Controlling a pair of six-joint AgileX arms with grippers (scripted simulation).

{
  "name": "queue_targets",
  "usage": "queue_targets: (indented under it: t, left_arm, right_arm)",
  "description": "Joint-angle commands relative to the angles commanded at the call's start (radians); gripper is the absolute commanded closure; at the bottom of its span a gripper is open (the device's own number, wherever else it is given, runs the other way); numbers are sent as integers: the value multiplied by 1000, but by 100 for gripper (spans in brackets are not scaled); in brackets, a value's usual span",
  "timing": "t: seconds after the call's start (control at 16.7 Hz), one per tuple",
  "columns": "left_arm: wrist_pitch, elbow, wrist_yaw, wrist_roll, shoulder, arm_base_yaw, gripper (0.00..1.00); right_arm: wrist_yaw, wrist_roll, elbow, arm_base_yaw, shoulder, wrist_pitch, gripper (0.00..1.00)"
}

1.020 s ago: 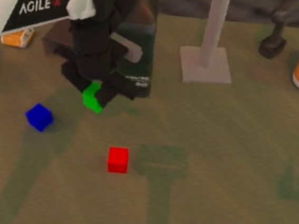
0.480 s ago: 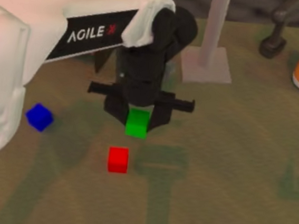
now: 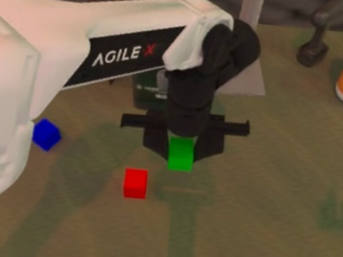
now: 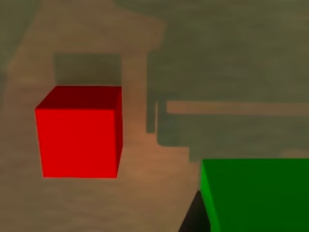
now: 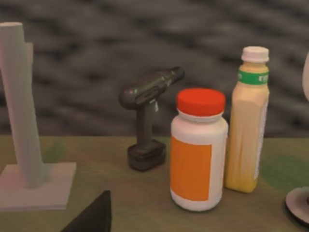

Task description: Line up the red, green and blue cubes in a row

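Olive-brown tabletop (image 3: 262, 192) fills the top view, mottled with soft shadows, and a dark blurred wall runs behind it in the right wrist view. My left arm reaches in from the table's left side, its white link crossing toward the middle. From here I see the left gripper (image 3: 181, 149) pointing down over the table's centre, its black fingers closed against the two sides of the green cube (image 3: 180, 153); the cube sits between them, square to the camera. Whether it touches the table I cannot tell. In the left wrist view the green cube (image 4: 256, 193) fills the near corner, with a sliver of dark finger beside it.

Just beside it, toward the table's left and a little nearer the front edge, the red cube (image 3: 135, 183) rests flat on the surface, apart from the green one. The red cube (image 4: 79, 130) also shows in the left wrist view, standing alone on the table. The blue cube (image 3: 46, 135) lies well apart at the table's left, next to the white arm link.

Behind the left arm a dark bottle (image 3: 151, 90) is mostly hidden. A white post on a square base (image 5: 26, 159), a grey drill (image 5: 147, 121), an orange-labelled jar with a red cap (image 5: 199, 154) and a yellow bottle (image 5: 247, 130) stand along the back. The right gripper is out of sight in the top view; only a dark tip (image 5: 94, 217) shows in its own wrist view, and I cannot tell its opening.
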Motion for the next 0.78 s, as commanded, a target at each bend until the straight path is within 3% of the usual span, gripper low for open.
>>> queue_targets:
  t: [0.24,0.78]
  left_arm:
    - [18,-12,1,5,9,4,100]
    - [236,-158,1,5,78,4,100]
  right_arm:
    - [0,0,0,0,0,0,0]
    - [0,0,0,0,0,0,0]
